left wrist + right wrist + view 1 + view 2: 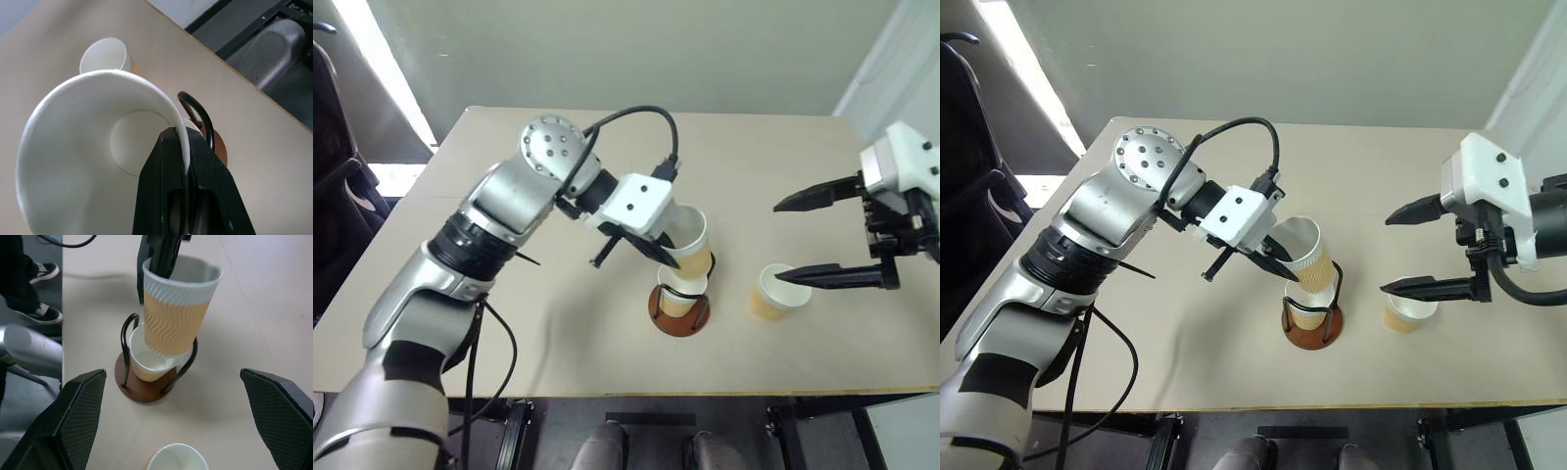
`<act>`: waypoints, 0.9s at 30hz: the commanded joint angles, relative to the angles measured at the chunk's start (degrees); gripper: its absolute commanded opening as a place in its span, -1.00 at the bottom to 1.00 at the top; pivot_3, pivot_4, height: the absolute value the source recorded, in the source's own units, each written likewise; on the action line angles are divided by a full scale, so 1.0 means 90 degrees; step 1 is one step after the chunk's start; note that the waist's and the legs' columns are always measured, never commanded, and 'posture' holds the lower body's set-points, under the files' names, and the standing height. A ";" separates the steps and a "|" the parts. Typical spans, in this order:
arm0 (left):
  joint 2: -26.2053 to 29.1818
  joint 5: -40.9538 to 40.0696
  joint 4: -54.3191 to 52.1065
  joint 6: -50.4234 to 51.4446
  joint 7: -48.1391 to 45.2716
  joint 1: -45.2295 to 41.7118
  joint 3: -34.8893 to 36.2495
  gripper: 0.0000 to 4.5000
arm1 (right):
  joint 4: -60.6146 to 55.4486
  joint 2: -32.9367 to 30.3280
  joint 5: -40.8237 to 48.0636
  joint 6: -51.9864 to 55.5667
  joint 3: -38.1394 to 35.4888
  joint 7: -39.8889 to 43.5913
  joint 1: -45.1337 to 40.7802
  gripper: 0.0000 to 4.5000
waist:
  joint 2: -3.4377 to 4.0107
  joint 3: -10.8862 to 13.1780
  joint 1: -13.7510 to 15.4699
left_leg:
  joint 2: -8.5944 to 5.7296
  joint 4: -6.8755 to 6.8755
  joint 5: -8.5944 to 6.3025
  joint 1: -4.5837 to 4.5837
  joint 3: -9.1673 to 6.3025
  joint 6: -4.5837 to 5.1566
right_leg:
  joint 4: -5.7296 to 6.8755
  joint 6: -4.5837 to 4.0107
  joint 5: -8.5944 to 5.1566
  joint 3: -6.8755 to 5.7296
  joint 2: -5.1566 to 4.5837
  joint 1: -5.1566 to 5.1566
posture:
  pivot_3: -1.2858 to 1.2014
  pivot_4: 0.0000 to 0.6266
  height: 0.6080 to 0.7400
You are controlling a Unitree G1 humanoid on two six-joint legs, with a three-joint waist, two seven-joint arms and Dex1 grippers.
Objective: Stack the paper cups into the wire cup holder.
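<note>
**Second cup entering the holder**

My left pincer [1278, 262] pinches the rim of a tan ribbed paper cup [690, 243], tilted into the cup [146, 363] already seated in the black wire cup holder [679, 302]. Rightward, my released right pincer [827, 238] hovers above the third cup [777, 290] on the beige desk [558, 343].

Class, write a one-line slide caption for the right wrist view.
Left gripper lowers a paper cup into the cup already in the wire cup holder.
</note>
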 commanded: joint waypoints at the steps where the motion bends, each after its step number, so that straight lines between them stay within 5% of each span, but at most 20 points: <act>1: 0.0003 -0.0058 -0.0038 -0.0183 -0.0254 -0.0196 0.0024 -1.00 | 0.0004 -0.0317 0.0114 0.0066 -0.0476 0.0011 -0.0076 0.99 | 0.0000 0.0000 0.0005 | 0.0000 0.0000 0.0000 -0.0001 0.0000 0.0000 | 0.0000 0.0001 0.0000 0.0000 0.0000 -0.0001 | 0.03 -0.52 1.00; 20: -0.0049 0.0240 0.0050 -0.0816 -0.0253 -0.0007 -0.0337 -1.00 | -0.0046 -0.0729 0.0575 0.0364 -0.0907 -0.0360 -0.0155 0.99 | 0.0000 0.0000 0.0051 | -0.0001 0.0001 -0.0001 -0.0005 0.0000 0.0002 | -0.0001 0.0010 -0.0004 0.0000 0.0000 -0.0002 | 0.03 -0.52 1.00; 27: -0.0255 0.0364 0.0074 -0.0712 -0.0254 0.0026 -0.0112 -0.13 | -0.0003 -0.0725 0.0518 0.0253 -0.0854 -0.0382 -0.0084 1.00 | 0.0000 0.0000 0.0064 | -0.0001 0.0007 -0.0003 -0.0006 0.0001 0.0004 | 0.0002 0.0011 -0.0004 0.0000 0.0000 -0.0002 | 0.03 -0.52 1.00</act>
